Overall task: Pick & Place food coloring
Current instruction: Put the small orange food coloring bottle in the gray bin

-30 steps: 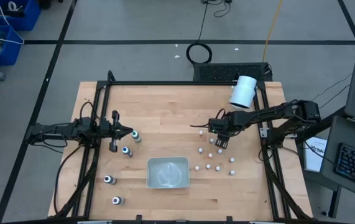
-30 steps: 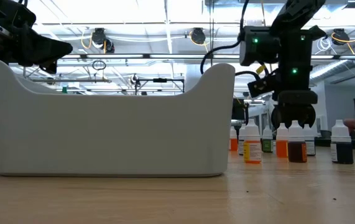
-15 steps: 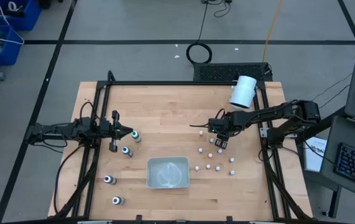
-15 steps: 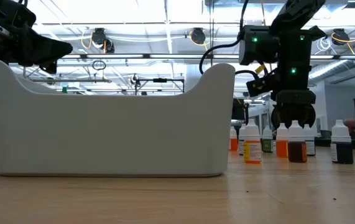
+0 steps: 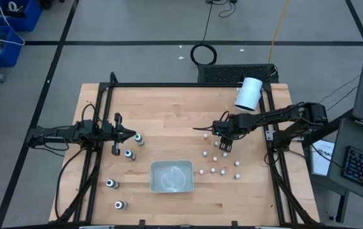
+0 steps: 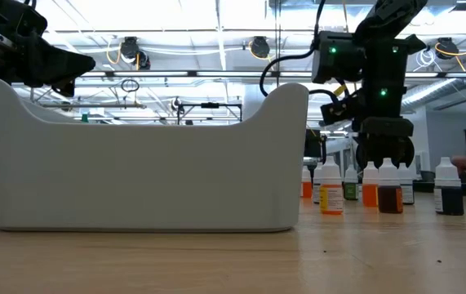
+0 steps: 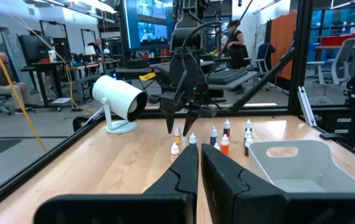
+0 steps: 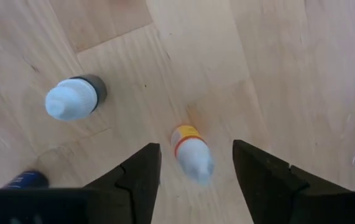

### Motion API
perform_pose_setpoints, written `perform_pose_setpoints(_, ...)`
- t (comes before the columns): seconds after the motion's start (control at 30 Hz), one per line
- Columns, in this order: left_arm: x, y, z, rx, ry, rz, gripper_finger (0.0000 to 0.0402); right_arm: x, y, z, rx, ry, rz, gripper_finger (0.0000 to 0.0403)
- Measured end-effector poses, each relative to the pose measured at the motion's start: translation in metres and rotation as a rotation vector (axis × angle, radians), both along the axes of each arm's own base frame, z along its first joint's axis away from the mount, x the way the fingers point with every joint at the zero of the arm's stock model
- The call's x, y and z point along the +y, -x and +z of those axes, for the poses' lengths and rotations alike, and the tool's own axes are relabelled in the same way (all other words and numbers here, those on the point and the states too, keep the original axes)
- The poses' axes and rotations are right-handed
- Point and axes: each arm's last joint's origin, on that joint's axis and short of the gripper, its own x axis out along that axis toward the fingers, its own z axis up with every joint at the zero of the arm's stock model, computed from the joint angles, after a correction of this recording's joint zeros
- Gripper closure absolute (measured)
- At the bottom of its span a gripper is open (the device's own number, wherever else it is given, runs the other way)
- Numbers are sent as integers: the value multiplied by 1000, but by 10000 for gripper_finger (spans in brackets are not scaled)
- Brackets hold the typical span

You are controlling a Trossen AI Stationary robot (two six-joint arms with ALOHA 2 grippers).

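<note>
Wooden counter (image 5: 168, 121) with a dark frame. An opaque whitish-grey tray (image 5: 172, 176) is sitting near the front middle; in the low view it is blocking most of the counter's left side. A white cylinder (image 5: 249, 93) is lying at the far right corner.

Food coloring: the whitish bottles (image 5: 213, 170) are standing scattered on the right half, between the tray and the right frame rail. Four dark-bodied bottles (image 5: 129, 154) are standing on the left half, two near the left end effector, two nearer the front edge.

Right arm is reaching in from the right edge toward the middle, wrist turned down. Right end effector (image 5: 223, 145) is hovering over the whitish cluster, fingers about half open and pointing at the counter. Its wrist view is showing an orange-banded bottle (image 8: 191, 154) standing between the two fingers, untouched, and a dark-collared bottle (image 8: 74, 98) off to one side. Nothing gripped.

Left arm is held level above the counter at the left side. Left end effector (image 5: 130, 135) is pointing toward the middle, fingers nearly closed with a thin gap, holding nothing, well above the dark-bodied bottles (image 5: 140, 139).
</note>
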Motion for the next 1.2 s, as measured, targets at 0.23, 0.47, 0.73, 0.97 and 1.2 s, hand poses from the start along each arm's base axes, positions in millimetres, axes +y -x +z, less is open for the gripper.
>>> perform_pose_setpoints(0.23,0,0,0,0,0,0,376,0,-1,0,-6,4,12,248)
perform_pose_setpoints(0.47,0,0,0,0,0,0,376,0,0,0,-2,3,12,314)
perform_pose_setpoints(0.73,0,0,0,0,0,0,376,0,0,2,-9,4,16,356)
perform_pose_setpoints(0.97,0,0,0,-1,0,0,376,5,-4,32,-98,18,41,354)
perform_pose_setpoints(1.2,0,0,0,0,0,0,376,22,-27,80,-288,41,171,356)
